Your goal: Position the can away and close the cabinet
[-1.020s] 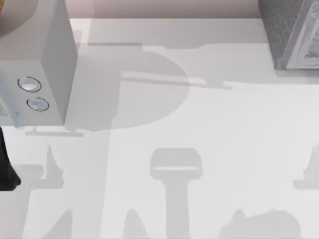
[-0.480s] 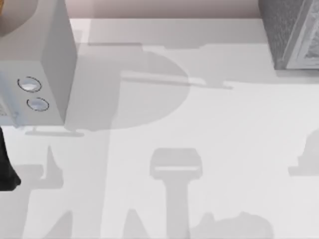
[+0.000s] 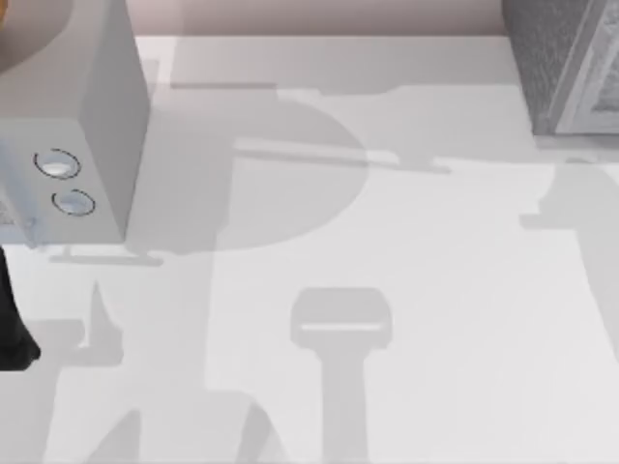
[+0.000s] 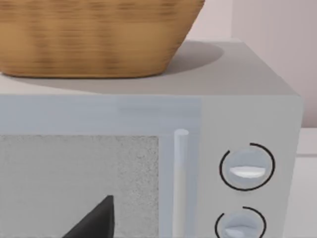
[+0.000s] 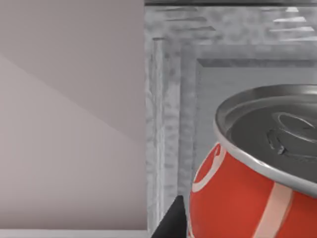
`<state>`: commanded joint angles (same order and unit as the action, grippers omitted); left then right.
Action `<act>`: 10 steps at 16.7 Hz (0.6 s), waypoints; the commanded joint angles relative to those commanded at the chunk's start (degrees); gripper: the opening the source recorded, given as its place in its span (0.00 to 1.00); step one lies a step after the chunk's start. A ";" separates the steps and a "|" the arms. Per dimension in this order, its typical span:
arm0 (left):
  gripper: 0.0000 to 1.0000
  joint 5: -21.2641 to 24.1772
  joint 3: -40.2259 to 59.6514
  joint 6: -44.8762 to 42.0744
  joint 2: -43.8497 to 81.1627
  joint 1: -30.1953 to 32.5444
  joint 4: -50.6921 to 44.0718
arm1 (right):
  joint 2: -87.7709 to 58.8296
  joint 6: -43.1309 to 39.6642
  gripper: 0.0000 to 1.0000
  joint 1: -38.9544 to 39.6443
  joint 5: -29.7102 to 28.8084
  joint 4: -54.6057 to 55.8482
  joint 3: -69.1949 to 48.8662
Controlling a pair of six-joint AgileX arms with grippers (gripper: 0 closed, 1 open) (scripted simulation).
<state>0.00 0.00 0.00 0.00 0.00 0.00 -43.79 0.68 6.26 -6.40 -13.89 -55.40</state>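
Note:
The can [image 5: 247, 193], red with white marks and a silver top, sits very close in the right wrist view. My right gripper [image 5: 233, 230] is shut on it, and one dark fingertip [image 5: 171, 223] shows beside it. Just behind the can stands the cabinet [image 5: 168, 99], with its speckled grey frame and a paler recessed panel. From above, the cabinet [image 3: 561, 68] stands at the table's far right corner. My left gripper [image 4: 94, 223] hangs idle in front of the light-grey box, and a dark part of the left arm [image 3: 12, 329] shows at the left edge.
A smooth light-grey box with two round dials [image 3: 68, 126] stands at the far left, and a woven basket [image 4: 89, 39] rests on top of it. The white table [image 3: 387, 242] between the box and the cabinet carries arm shadows.
The right arm's shadow has moved from the table's near right corner up to the spot just below the cabinet. The left arm has not moved.

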 joint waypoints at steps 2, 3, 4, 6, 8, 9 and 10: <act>1.00 0.00 0.00 0.00 0.00 0.00 0.00 | -8.26 0.06 0.00 1.07 -1.25 -2.64 -11.49; 1.00 0.00 0.00 0.00 0.00 0.00 0.00 | -12.14 0.10 0.00 1.58 -1.83 -3.86 -16.91; 1.00 0.00 0.00 0.00 0.00 0.00 0.00 | -15.78 0.13 0.00 2.07 -2.36 -5.00 -22.02; 1.00 0.00 0.00 0.00 0.00 0.00 0.00 | -22.23 0.20 0.00 2.94 -3.30 -7.01 -31.02; 1.00 0.00 0.00 0.00 0.00 0.00 0.00 | -27.28 0.26 0.00 3.64 -4.05 -8.59 -37.92; 1.00 0.00 0.00 0.00 0.00 0.00 0.00 | -29.21 0.28 0.00 3.91 -4.35 -9.20 -40.47; 1.00 0.00 0.00 0.00 0.00 0.00 0.00 | -30.69 0.30 0.00 4.11 -4.57 -9.67 -42.41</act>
<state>0.00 0.00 0.00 0.00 0.00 0.00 -74.48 0.98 10.37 -10.97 -23.56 -97.81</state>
